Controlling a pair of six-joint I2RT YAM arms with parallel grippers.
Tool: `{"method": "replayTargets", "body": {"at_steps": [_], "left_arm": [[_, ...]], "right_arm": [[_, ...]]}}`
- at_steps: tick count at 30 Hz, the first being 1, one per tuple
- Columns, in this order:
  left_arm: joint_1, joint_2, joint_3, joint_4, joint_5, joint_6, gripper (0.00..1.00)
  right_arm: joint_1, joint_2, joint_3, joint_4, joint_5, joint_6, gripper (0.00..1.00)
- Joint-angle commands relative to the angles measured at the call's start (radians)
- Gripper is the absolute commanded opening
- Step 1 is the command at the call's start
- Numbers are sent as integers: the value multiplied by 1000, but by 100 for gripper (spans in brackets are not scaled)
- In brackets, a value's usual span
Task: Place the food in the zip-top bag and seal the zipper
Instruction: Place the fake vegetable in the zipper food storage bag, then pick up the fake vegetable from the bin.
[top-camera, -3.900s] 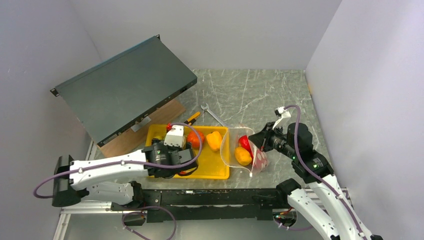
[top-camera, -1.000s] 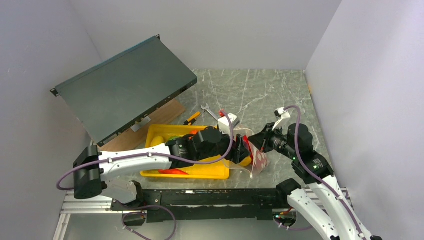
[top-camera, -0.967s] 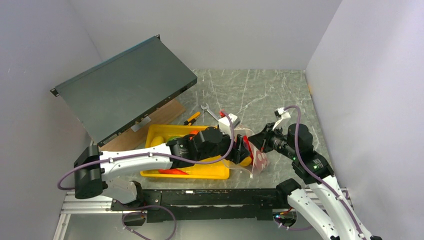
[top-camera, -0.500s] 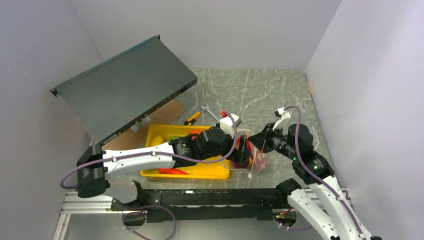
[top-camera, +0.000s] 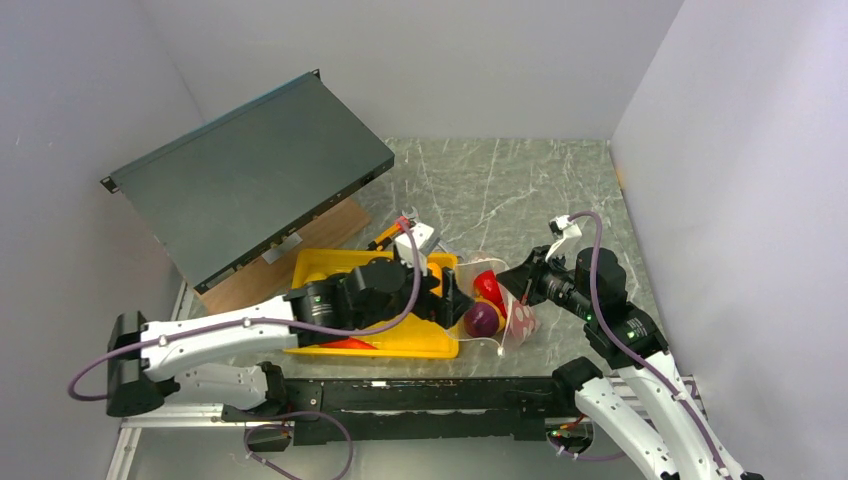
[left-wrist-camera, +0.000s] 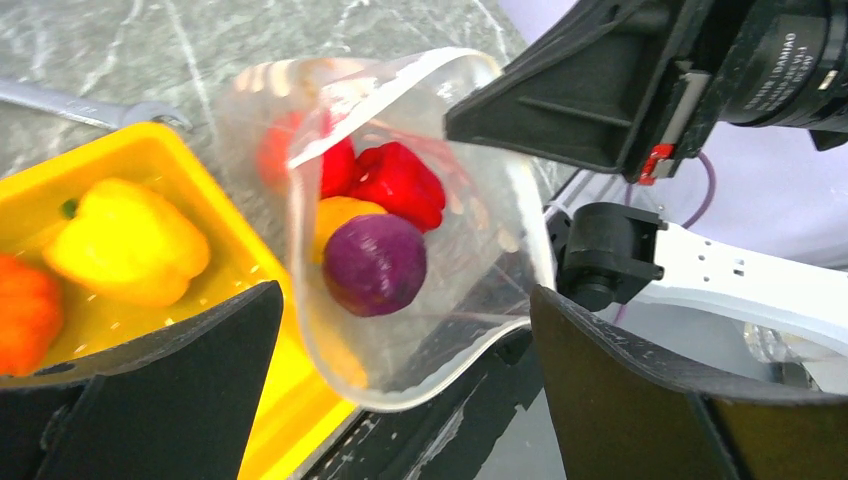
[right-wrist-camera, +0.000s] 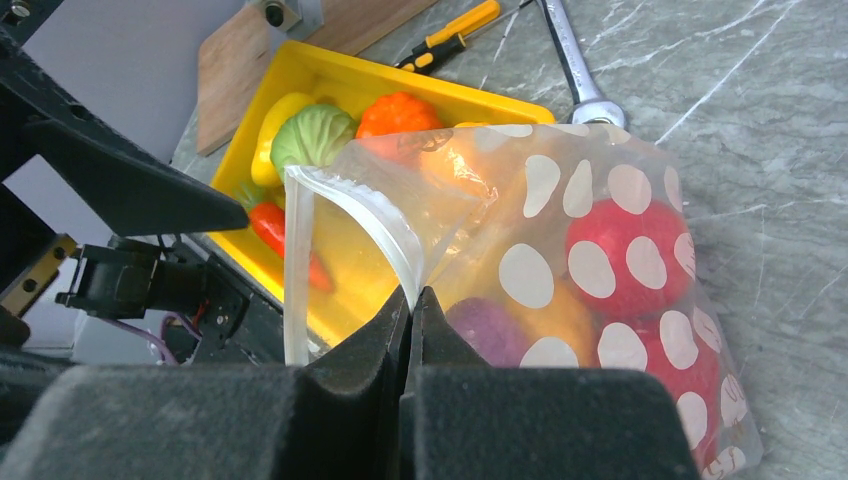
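My right gripper (right-wrist-camera: 412, 300) is pinched shut on the mouth edge of the bag (right-wrist-camera: 470, 200), right by the white zipper (right-wrist-camera: 293, 270). It holds the bag up on the table just beside the yellow tray (right-wrist-camera: 450, 88), with the opening gaping toward the tray. My left gripper (left-wrist-camera: 405, 296) hangs in front of that opening, jaws spread wide and holding nothing.

Inside the bag I can see a purple onion (left-wrist-camera: 375, 263), a red pepper (left-wrist-camera: 400, 185) and something yellow under them. A yellow pepper (left-wrist-camera: 125, 240), a pumpkin (right-wrist-camera: 398, 113) and a cabbage (right-wrist-camera: 312, 135) lie in the tray.

I judge the bag to be thin, limp film that would sag shut or tip if my right pinch let go. The toys look hard, light and glossy (likely to squirt out of a shallow pinch). I would take each one across its widest middle with the jaws well past the curve. For sealing, I would grip the stiffer white strip near one end, not the clear film.
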Motion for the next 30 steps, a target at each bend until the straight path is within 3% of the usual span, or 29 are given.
{"method": "replayTargets", "body": {"at_steps": [1,10,16,30], "left_arm": [[-5,-110,-38,-140,-124,-35,99],[-4,-251,-40,-517,-306,-105,99],[-3,-251,-66,-736,-389,-219,99],[21,-72,-204,-900,-376,-569,99]], "right_arm": [[3,0,0,44,-9,0,0],[4,5,-1,46,-11,-1,0],[2,8,4,44,-9,0,0],[4,17,2,46,-18,2,0]]}}
